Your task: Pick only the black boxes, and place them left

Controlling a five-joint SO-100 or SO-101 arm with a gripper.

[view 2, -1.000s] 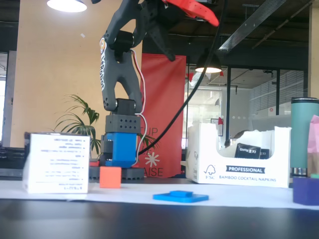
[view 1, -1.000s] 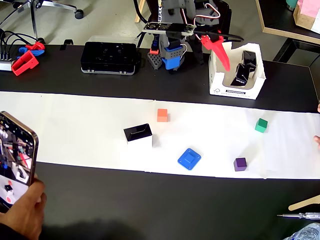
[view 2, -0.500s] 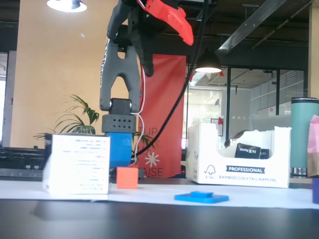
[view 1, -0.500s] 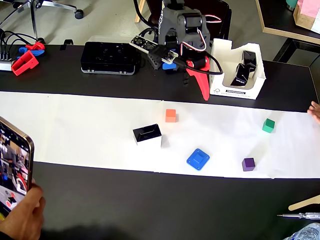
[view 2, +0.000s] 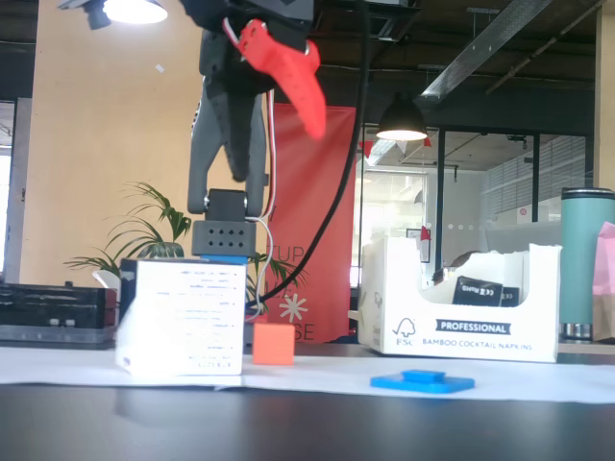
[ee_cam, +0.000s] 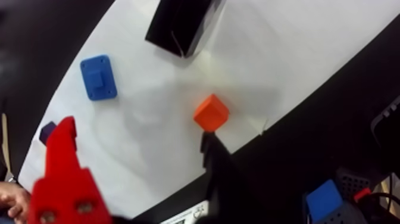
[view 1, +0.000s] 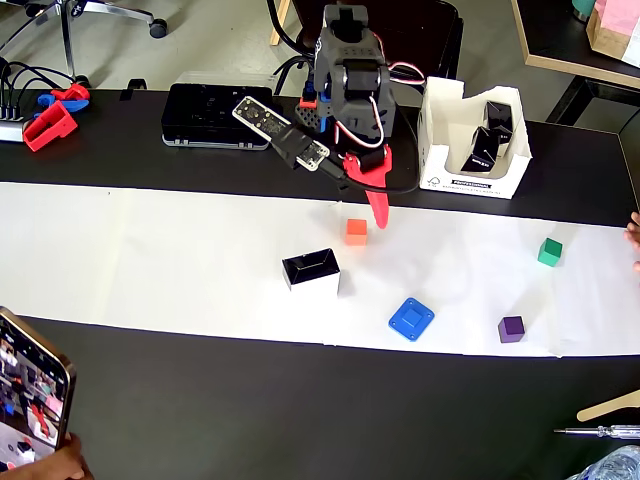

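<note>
Currently one black box (view 1: 311,271) is seen lying alone on the white paper strip (view 1: 150,260), with more black boxes (view 1: 485,140) stacked in the white napkin carton (view 1: 440,175) at the right of the overhead view. The gripper (ee_cam: 140,152) is held released and empty above the paper, its jaws spread near the orange cube (view 1: 356,232). If the descent is continued from here, the cube could be taken or knocked instead, since it lies closer than the box.

Bright, even light; wrist view blurry w/ soft shadows.
</note>
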